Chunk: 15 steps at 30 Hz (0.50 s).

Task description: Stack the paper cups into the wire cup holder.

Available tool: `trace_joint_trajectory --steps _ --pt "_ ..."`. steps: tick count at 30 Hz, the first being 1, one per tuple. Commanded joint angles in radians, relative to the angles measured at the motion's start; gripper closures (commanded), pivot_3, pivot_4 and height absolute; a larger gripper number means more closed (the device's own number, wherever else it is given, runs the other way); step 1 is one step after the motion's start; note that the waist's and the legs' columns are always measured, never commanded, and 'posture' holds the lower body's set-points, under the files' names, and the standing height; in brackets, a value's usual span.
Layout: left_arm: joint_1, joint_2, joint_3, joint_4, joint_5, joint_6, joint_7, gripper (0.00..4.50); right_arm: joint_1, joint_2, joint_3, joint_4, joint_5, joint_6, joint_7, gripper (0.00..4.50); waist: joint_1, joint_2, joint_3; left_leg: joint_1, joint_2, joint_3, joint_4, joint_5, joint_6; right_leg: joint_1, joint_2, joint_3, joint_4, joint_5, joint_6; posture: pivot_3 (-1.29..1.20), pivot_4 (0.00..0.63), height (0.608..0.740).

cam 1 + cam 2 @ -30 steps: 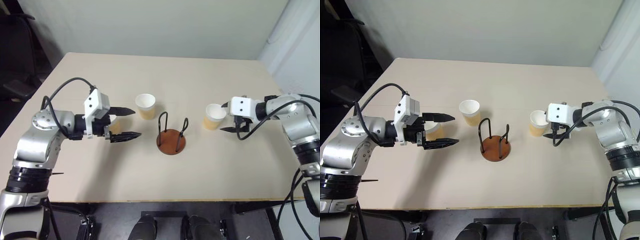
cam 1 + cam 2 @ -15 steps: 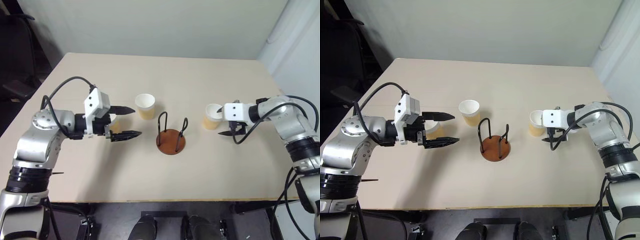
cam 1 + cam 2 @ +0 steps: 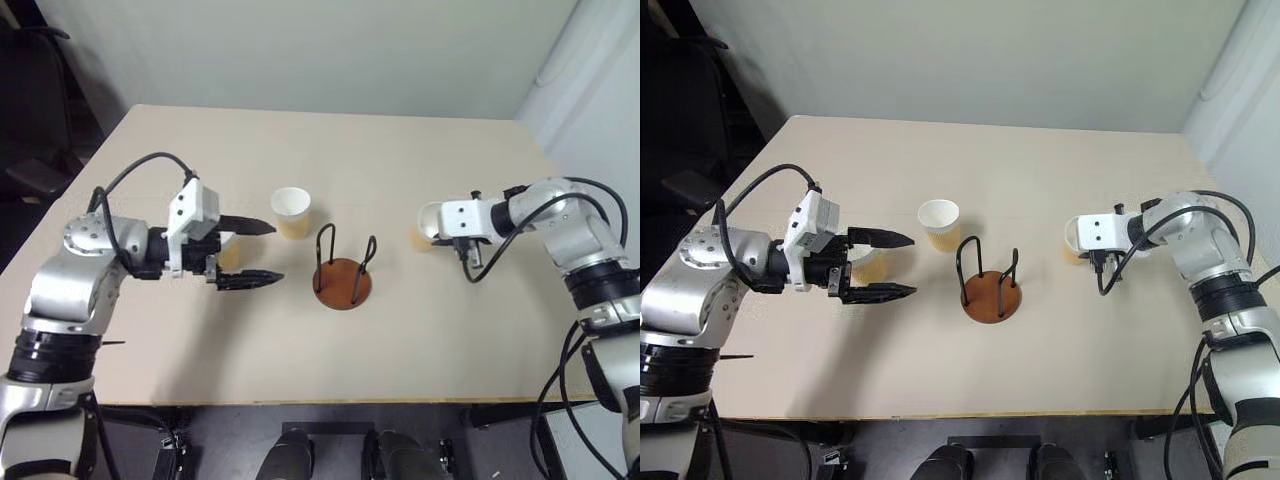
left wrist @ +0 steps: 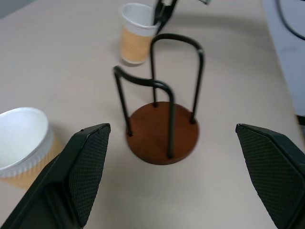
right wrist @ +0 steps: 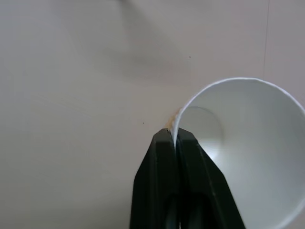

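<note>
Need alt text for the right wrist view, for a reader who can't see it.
The right gripper is shut on the rim of a paper cup, one finger inside, one outside. The cup's white inside faces the camera over a beige table.

Probably a lab or test room: a plain beige worktop [image 3: 330, 160] stands against a bare pale wall [image 3: 300, 50], with a dark chair [image 3: 30, 110] at one side and little else around.

The wire cup holder [image 3: 343, 270] is standing mid-table [image 3: 330, 150], 2 paper cups left and behind-left, another [image 3: 428, 222] sitting right.
</note>
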Motion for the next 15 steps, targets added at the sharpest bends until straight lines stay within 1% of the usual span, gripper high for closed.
trace_joint_trajectory --steps 1,7,15 --pt "-0.062 0.027 -0.002 0.051 -0.009 -0.004 -0.075 0.00 -0.022 -0.028 -0.036 -0.049 0.043 0.034 0.054 4.44 0.000 0.000 0.000 0.000 0.000 0.000 0.000 0.000 0.000 0.000 0.000 0.000 0.000 0.000 0.000 0.00 0.150 0.740" --pt "-0.139 0.033 -0.019 0.145 0.021 -0.032 -0.140 0.00 -0.017 -0.062 -0.077 -0.179 0.122 0.163 0.132 4.44 -0.002 0.001 0.000 0.000 0.000 0.000 0.000 0.001 -0.001 0.000 0.000 0.000 0.000 0.000 0.000 0.00 0.150 0.740" --pt "-0.171 0.033 -0.016 0.211 0.051 -0.076 -0.184 0.00 -0.112 -0.098 -0.155 -0.328 0.223 0.406 0.153 4.44 -0.004 0.002 0.001 -0.002 0.000 0.000 -0.001 0.001 -0.001 -0.001 0.000 0.000 -0.004 0.000 0.000 0.00 0.150 0.740"
